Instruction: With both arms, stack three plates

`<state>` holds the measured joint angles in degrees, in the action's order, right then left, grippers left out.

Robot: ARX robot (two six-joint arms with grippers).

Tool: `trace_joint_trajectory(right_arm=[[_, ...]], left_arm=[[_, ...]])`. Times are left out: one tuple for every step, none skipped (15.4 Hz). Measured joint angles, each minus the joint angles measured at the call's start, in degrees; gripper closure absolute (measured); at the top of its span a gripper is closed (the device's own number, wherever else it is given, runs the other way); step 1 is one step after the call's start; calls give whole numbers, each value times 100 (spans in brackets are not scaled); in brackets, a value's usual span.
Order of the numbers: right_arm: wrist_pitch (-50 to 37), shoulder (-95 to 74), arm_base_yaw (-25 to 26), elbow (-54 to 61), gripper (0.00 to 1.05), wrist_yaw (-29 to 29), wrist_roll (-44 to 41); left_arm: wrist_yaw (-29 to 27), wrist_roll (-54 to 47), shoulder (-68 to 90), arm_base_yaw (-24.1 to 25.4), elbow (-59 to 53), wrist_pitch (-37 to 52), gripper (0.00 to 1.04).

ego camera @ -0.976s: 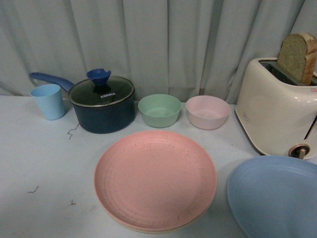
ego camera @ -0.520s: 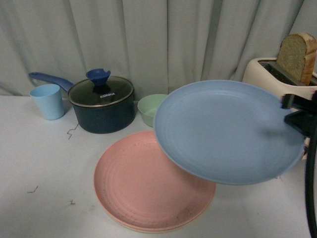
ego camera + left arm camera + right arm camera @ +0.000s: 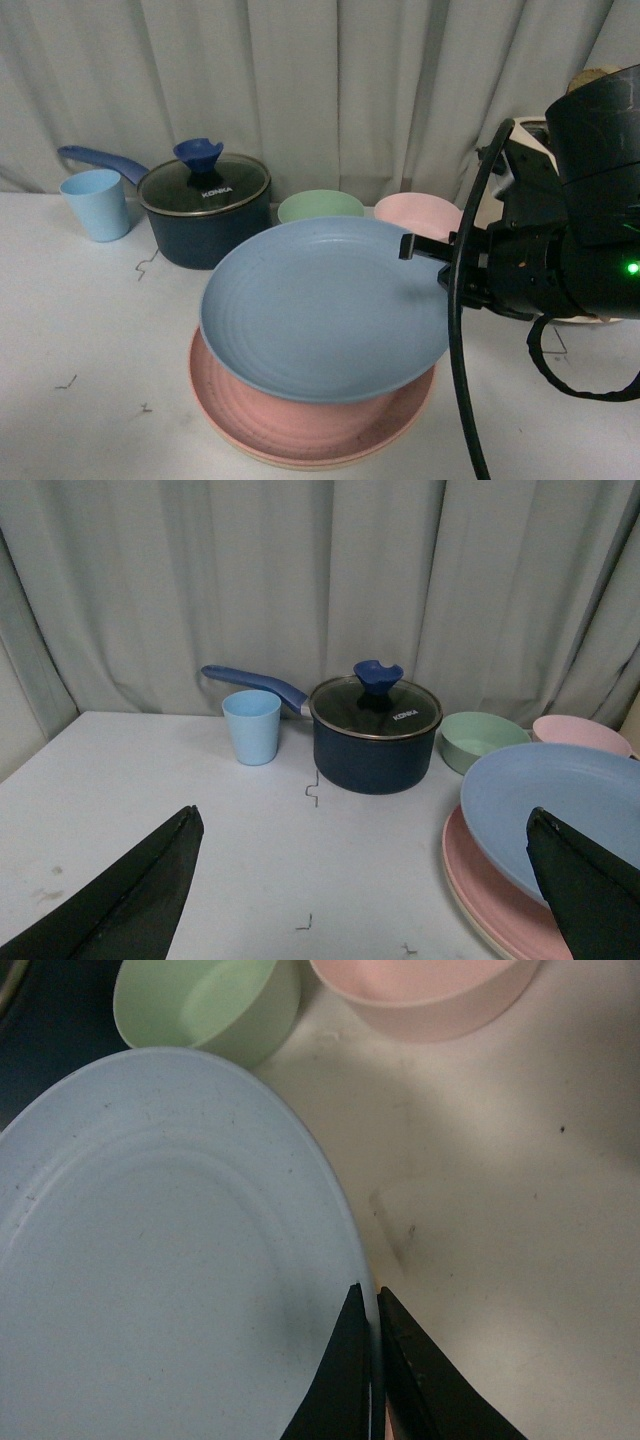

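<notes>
My right pincer (image 3: 412, 247) clamps the blue plate's (image 3: 320, 305) rim, holding it tilted just above the pink plate (image 3: 300, 425) on the worktop (image 3: 80, 330). The left pincer (image 3: 360, 880) hangs spread apart. Letting go now, I judge, risks it sliding off-centre.

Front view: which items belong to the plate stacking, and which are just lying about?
Job:
blue plate, pinched at its rim by the right claw
pink plate beneath it

Lying about:
saucepan
blue cup
green bowl
pink bowl
</notes>
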<state>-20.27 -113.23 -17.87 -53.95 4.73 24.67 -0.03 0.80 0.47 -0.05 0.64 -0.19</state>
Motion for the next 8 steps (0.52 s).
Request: trace_joint_trajectory(right_arm=[[83, -76, -61, -24, 102, -7, 17], [96, -129, -120, -31, 102, -4, 17], [44, -197, -133, -31, 102, -11, 20], [37, -227, -162, -31, 102, -17, 17], [42, -260, -164, -31, 102, -20, 13], [55, -293, -164, -28, 102, -22, 13], [22, -302, -201, -28, 102, -74, -26], [24, -306, -221, -28, 102, -72, -42]], left_arm=[[0, 0, 0, 0, 0, -2, 7], [2, 0, 0, 0, 0, -2, 7], [2, 0, 0, 0, 0, 0, 7], [2, 0, 0, 0, 0, -2, 7], [2, 0, 0, 0, 0, -2, 7], [0, 0, 0, 0, 0, -2, 7], [0, 0, 0, 0, 0, -2, 7], [2, 0, 0, 0, 0, -2, 7]])
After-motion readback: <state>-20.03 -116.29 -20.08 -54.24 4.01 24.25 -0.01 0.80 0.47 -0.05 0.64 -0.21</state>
